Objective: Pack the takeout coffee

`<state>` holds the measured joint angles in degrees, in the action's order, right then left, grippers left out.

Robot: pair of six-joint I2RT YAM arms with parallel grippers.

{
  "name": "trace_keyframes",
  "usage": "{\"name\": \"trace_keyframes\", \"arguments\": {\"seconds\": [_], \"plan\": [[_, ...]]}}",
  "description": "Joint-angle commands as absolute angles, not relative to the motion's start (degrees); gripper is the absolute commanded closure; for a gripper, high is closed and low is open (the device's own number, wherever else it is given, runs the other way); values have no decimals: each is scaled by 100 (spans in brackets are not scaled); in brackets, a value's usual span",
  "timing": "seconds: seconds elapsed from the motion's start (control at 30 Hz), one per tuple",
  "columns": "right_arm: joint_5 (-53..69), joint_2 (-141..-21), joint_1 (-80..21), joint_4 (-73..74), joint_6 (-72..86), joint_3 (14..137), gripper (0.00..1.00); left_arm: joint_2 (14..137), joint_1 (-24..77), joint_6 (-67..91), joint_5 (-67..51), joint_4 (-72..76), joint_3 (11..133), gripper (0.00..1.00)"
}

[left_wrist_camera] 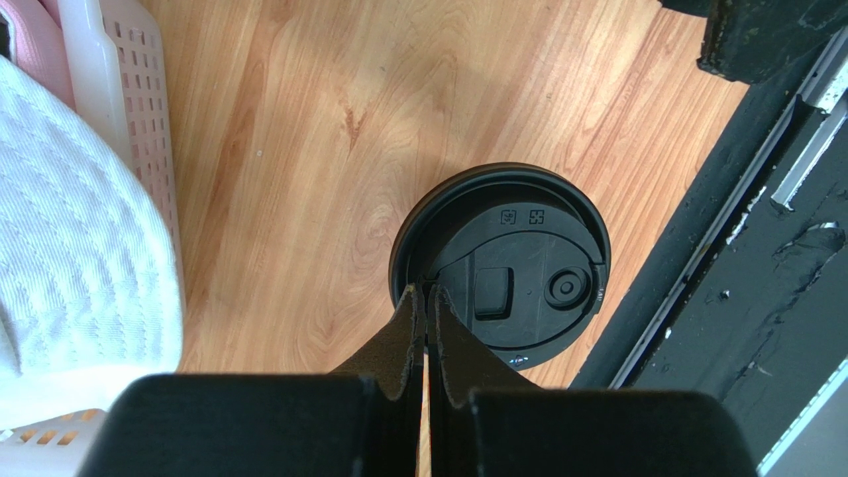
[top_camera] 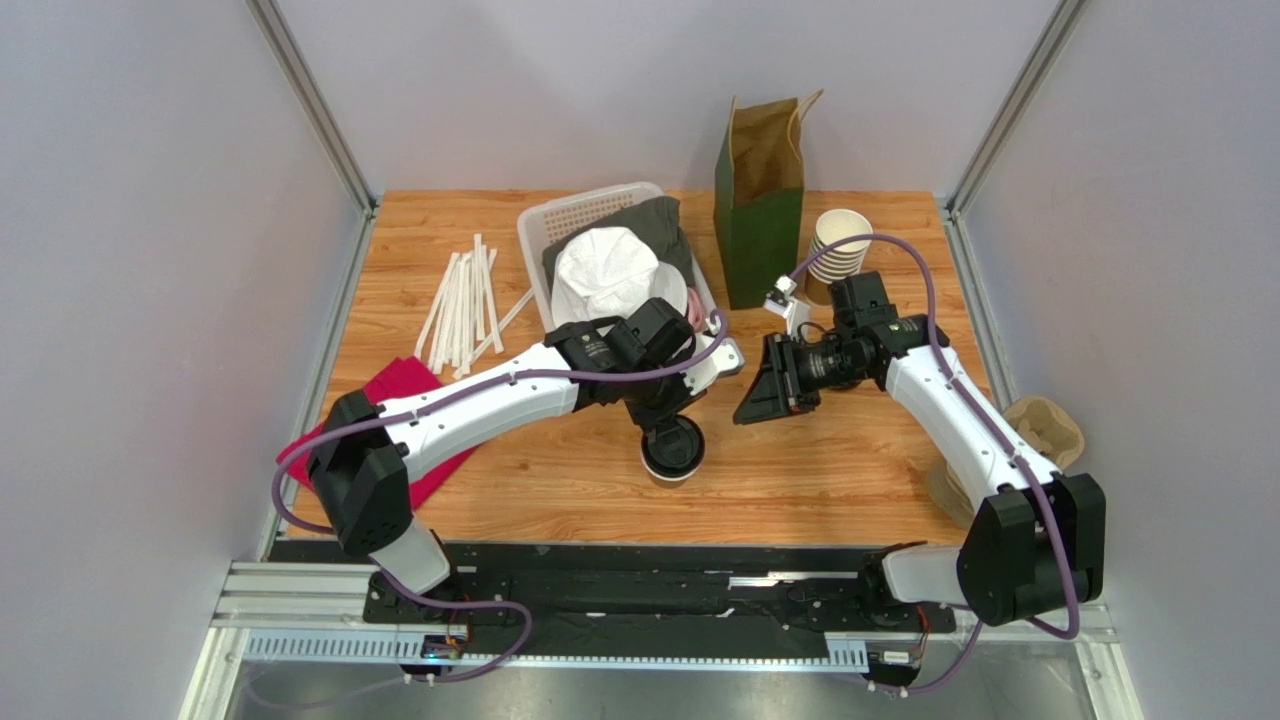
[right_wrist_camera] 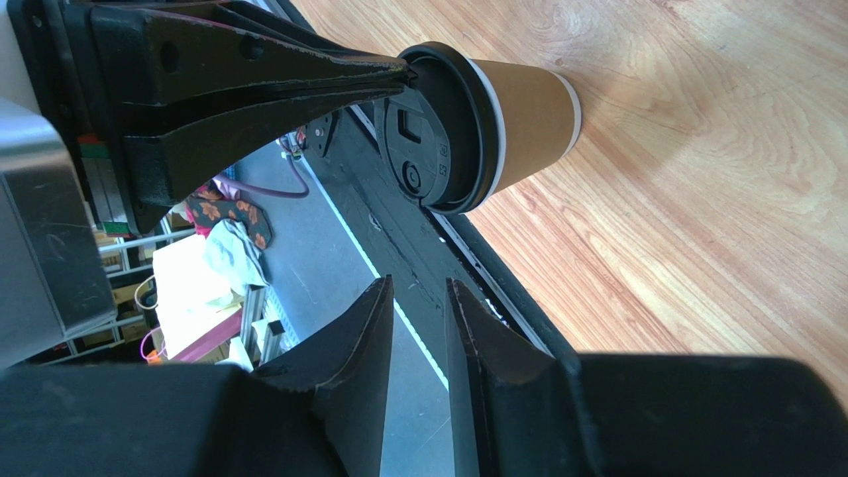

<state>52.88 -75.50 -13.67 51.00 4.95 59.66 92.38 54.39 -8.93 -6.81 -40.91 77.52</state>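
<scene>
Kraft-brown cup [right_wrist_camera: 528, 104], black lid [left_wrist_camera: 518, 243]; bag [top_camera: 759, 240] seemingly dark green.

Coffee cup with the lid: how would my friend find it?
Look at the wooden table, near its front edge, in front of the white basket. The coffee cup stands there alone under the left hand. It is the only brown cup wearing a black lid, unlike the open stack beside the green bag.

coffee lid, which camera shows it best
Left wrist: the lid faces the camera, nearly its whole top showing, with the left hand at its rim. Right wrist shows it at an angle on the brown cup. Top external shows it small, partly under that hand.
</scene>
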Motion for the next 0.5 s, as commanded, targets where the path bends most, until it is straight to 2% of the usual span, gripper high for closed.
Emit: {"name": "trace_keyframes", "arguments": {"seconds": [0.0, 0.47], "plan": [[5440, -7532, -1380, 4887, 510, 5968, 71, 9228, 5423, -756, -765, -4016, 7822, 100], [5590, -7506, -1380, 4904, 510, 5985, 72, 9149, 5379, -642, -1072, -4561, 8209, 100]]}}
